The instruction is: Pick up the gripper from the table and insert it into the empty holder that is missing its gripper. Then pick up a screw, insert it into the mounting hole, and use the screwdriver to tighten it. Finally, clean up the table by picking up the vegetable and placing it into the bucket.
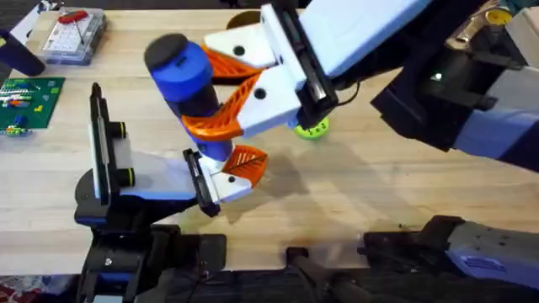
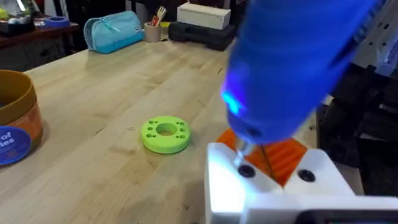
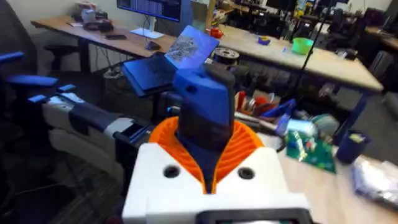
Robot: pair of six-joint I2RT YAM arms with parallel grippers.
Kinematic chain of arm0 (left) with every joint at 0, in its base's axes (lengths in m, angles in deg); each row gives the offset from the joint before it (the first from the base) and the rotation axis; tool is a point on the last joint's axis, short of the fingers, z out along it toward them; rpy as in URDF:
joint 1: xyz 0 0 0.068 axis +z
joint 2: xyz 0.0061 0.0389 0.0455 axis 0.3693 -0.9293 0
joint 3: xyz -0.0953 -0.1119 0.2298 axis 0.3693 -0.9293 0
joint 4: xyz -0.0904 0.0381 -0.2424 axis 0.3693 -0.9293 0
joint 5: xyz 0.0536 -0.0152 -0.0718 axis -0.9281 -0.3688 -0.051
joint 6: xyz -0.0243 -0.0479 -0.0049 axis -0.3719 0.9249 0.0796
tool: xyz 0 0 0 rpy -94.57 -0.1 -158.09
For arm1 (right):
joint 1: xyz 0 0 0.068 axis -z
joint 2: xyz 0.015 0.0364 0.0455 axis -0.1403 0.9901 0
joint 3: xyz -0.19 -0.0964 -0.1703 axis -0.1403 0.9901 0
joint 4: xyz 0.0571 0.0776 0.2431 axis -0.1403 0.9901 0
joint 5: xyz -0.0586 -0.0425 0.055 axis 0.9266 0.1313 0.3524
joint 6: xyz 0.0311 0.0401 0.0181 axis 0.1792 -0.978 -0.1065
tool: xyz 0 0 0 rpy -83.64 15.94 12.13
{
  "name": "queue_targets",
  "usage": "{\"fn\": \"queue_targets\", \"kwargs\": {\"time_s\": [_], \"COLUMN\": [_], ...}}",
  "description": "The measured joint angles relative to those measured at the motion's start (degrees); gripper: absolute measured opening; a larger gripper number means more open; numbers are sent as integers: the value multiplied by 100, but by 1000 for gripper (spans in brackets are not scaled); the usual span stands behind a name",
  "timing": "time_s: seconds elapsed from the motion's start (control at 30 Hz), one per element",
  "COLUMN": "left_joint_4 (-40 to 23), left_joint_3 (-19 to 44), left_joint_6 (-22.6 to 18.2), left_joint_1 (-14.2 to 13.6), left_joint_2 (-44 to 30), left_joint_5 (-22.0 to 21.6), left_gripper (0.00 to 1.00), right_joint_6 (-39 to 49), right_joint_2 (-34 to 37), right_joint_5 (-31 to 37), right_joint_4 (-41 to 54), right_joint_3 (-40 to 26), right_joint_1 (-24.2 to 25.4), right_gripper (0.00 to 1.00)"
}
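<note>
the blue screwdriver (image 1: pixel 184 74) stands upright over the holder (image 1: pixel 198 181), clamped between the right gripper's (image 1: pixel 221 108) orange fingers (image 1: pixel 223 66). the left gripper (image 2: pixel 273 168) hovers beside it; its fingers are shut. a lime-green disc (image 2: pixel 165 134) lies on the desk (image 1: pixel 379 185).

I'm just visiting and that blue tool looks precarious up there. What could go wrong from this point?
The screwdriver is clamped in the right gripper with its thin bit on a small hole in the white part; a slight tilt could make it slip off. The left gripper sits right underneath, so the two could bump. The lime-green disc lies nearby and could get knocked.
</note>
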Motion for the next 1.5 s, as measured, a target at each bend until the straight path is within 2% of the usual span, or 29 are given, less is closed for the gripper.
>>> {"fn": "queue_targets", "kwargs": {"time_s": [0.17, 0.3, 0.4, 0.5, 0.63, 0.77, 0.8, 0.9, 1.0, 1.13, 1.37, 1.5], "left_joint_4": [3, 3, 2, 4, 3, 4, 4, 4, 6, 6, 5, 7], "left_joint_3": [0, 0, 0, 0, 0, 0, 0, 0, 0, 0, 0, 0], "left_joint_6": [0, 0, 0, 0, 0, 0, 0, 0, 0, 0, 0, 0], "left_joint_1": [0, 0, 0, 0, 0, 0, 0, 0, 0, 0, 0, 0], "left_joint_2": [0, 0, 0, 0, 0, 0, 0, 0, 0, 0, 0, 0], "left_joint_5": [1, 0, 1, -1, -1, -1, 0, 0, 0, 0, -1, 1], "left_gripper": [15, 15, 15, 15, 15, 15, 15, 15, 15, 15, 15, 15], "right_joint_6": [-504, -886, -1005, -917, -330, 597, 1393, 2169, 2928, 3647, 4058, 4137], "right_joint_2": [0, 0, 0, -26, -36, -9, -9, -11, -31, -33, -22, -18], "right_joint_5": [119, 47, -18, -26, 255, 1053, 1730, 2490, 3359, 4424, 5355, 5844], "right_joint_4": [-1002, -956, -580, 364, 2350, 4354, 5622, 6755, 7530, 8221, 9438, 9741], "right_joint_3": [-14, -267, -612, -894, -1201, -1692, -2225, -2805, -3116, -3154, -3163, -3163], "right_joint_1": [23, 132, 273, 503, 1044, 1600, 1961, 2254, 2391, 2395, 2384, 2384], "right_gripper": [41, 43, 41, 41, 42, 43, 42, 41, 42, 40, 41, 42]}}
